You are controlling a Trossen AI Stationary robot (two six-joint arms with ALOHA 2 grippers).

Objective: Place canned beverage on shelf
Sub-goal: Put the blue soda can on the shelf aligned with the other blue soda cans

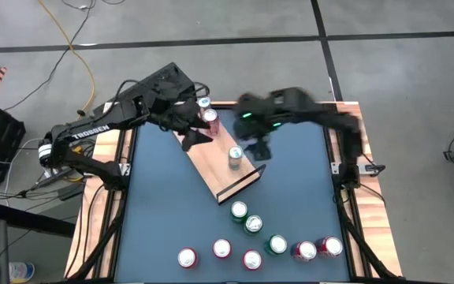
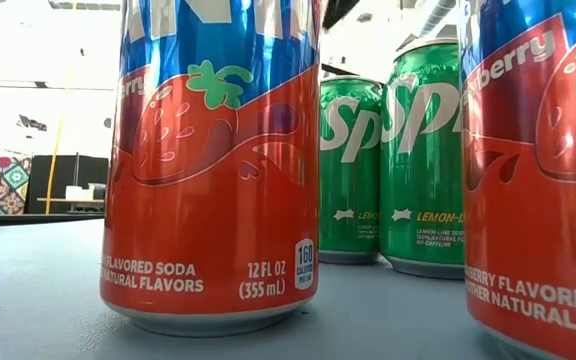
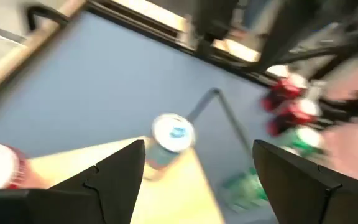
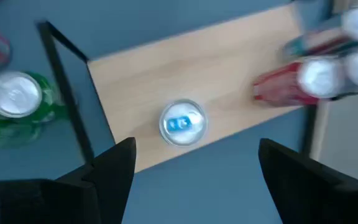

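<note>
So the right hand is moving fast high above the shelf, fingers spread wide and holding nothing. In its wrist view, the can with the blue tab stands upright on the wood between those open fingers, near the railed end of the board. Looks to me like that can is already placed and the hand just needs to clear out.

The left hand is parked over the far end of the same shelf, partly open and empty, right by a red can and another can just beyond it.

What could go wrong: both arms are crowded over one narrow board. If the right hand dips low instead of staying high, a finger could clip the can and tip it. Cans are smooth aluminium cylinders, tall for their base, so they topple and roll easily. Same for the left hand next to the red can. A knock on the board itself might slide it too, since it only lies flat on the desk.

Materials: the shelf is pale, smooth wood grain, rectangular, with a thin black metal rail at the end. The desk top is matte blue-grey. The waiting cans near the front are glossy: strawberry soda in red and blue, and green Sprite.
</note>
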